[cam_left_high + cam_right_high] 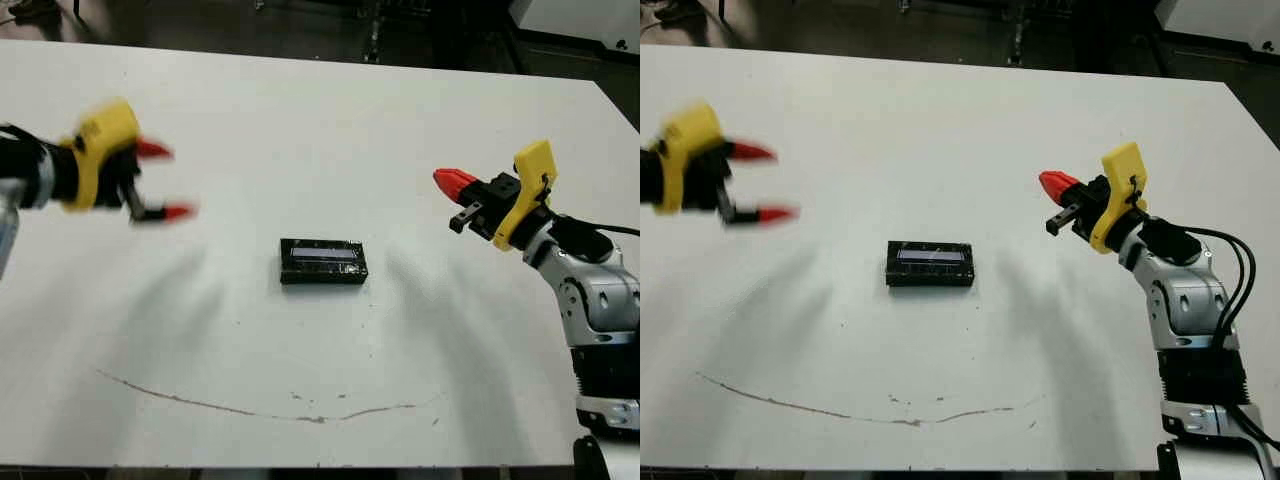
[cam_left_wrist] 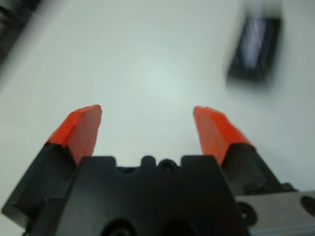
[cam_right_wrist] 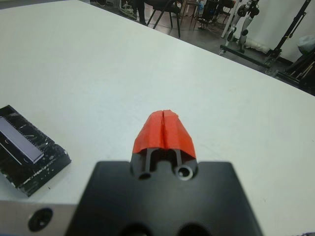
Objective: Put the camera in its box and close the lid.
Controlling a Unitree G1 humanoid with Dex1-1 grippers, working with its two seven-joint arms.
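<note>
Head views: the lid [image 1: 323, 261], glossy black with a pale stripe, lies flat mid-surface [image 1: 300, 130], well apart from both arms. The left pincer [image 1: 165, 182] hovers spread; the right pincer [image 1: 452, 183] hovers too.

Left wrist: red fingertips [image 2: 81, 129] wide apart, empty.

Right wrist: fingertips [image 3: 164, 130] pressed together, lid [image 3: 27, 150] nearby.

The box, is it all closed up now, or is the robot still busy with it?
It looks closed: the glossy black crinkly lid with a pale stripe sits alone mid-table, with no loose camera or open tray in view. Whether the camera is inside cannot be seen. Nothing is in hand: the left claw is open and empty, the right claw is shut on nothing, both clear of it. Little seems left.
</note>
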